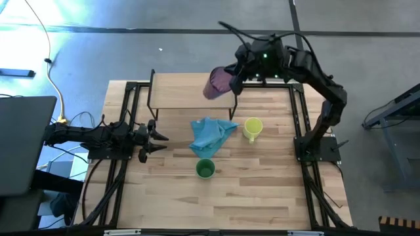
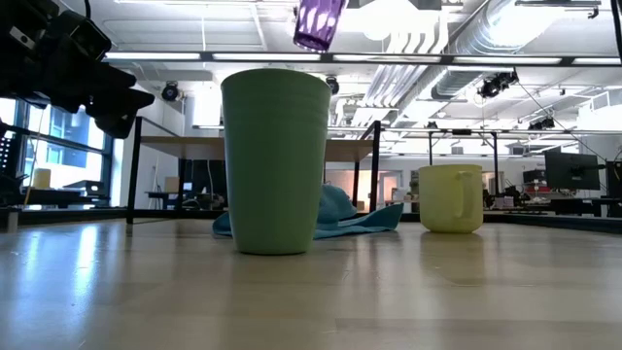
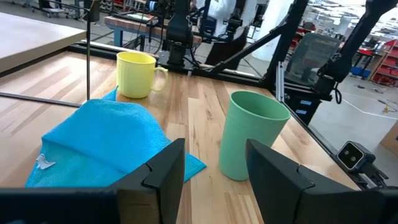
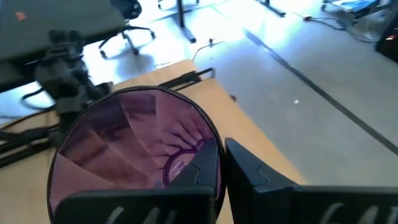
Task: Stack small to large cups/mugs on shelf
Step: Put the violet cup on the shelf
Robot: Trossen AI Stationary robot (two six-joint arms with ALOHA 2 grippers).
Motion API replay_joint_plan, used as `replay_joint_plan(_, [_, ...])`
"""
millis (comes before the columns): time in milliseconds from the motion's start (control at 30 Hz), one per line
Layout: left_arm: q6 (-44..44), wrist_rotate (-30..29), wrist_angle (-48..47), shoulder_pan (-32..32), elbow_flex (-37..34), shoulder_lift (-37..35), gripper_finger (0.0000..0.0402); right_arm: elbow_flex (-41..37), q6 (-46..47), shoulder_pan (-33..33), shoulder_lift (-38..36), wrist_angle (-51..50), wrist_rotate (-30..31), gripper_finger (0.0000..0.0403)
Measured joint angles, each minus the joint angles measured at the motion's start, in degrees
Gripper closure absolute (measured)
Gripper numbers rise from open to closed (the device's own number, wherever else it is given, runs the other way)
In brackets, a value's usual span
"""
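My right gripper point(image 1: 231, 80) is shut on the translucent purple ribbed tumbler point(image 1: 216, 84), high above the right end of the low light-wood shelf point(image 1: 177, 92). The low view shows the tumbler point(image 2: 319, 21) far above the table. The yellow mug point(image 1: 252, 128) stands on its base to the right of the light blue cloth point(image 1: 211, 134). The green cup point(image 1: 205, 168) stands upright nearer the table's near edge. My left gripper point(image 1: 156, 140) is open at the table's left side, pointing at the green cup point(image 3: 252, 134). My right gripper holds the purple tumbler by its rim point(image 4: 214, 152), with one finger inside the mouth and one finger point(image 4: 255, 177) outside the wall. The fingers come from the right at a slant, more sideways than down. The tumbler hangs below them, lifted clear and slightly tilted.
The blue cloth point(image 3: 99, 140) lies crumpled in front of the shelf, between the left gripper and the yellow mug point(image 3: 137, 73). Black metal frame rails run along the table's left and right sides. The shelf top point(image 2: 253, 146) is bare where it shows.
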Motion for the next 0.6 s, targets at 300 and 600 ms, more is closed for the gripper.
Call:
replay_joint_plan(300, [0.00, -0.25, -0.04, 0.00, 0.00, 0.00, 0.0245, 0.00, 1.09, -7.46, 0.04, 1.07, -1.04, 0.0403])
replay_joint_plan(600, [-0.01, -1.39, -0.30, 0.01, 0.00, 0.00, 0.0245, 0.00, 2.14, -12.57, 0.74, 1.36, -5.16, 0.0403])
